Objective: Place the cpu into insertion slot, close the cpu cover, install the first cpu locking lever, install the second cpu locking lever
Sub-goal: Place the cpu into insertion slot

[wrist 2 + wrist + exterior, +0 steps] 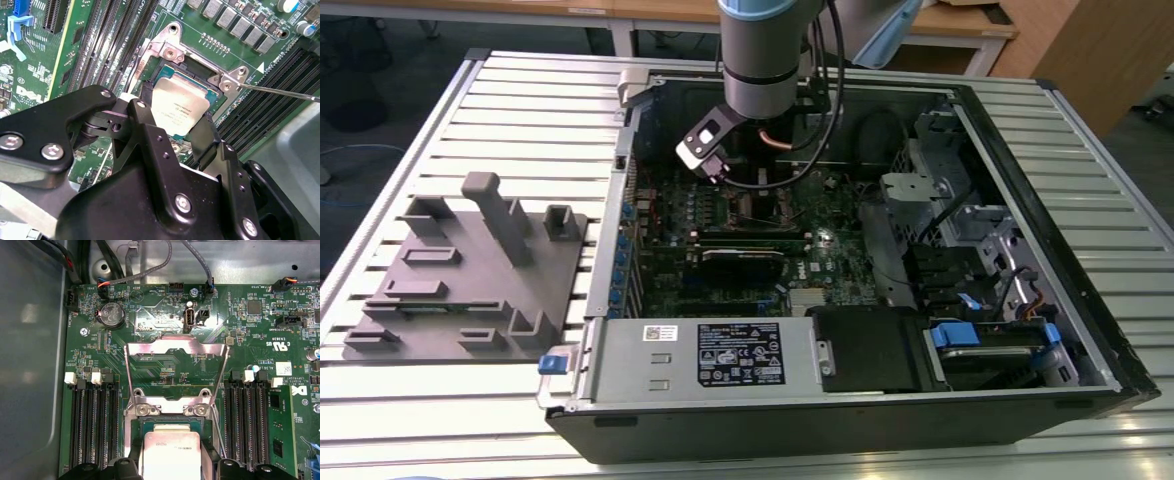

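In the upper middle of the exterior view, the pincer point(176, 117) is clamped on the chip point(177, 102), directly over the socket point(167, 421), the cover point(175, 346) standing open beside it.

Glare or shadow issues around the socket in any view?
Second wrist view: the cpu top glares pale. First wrist view: the cpu is washed pale, and the raised cpu cover shows bright highlights. Exterior view: the motherboard sits dim inside the case, while the table slats reflect brightly.
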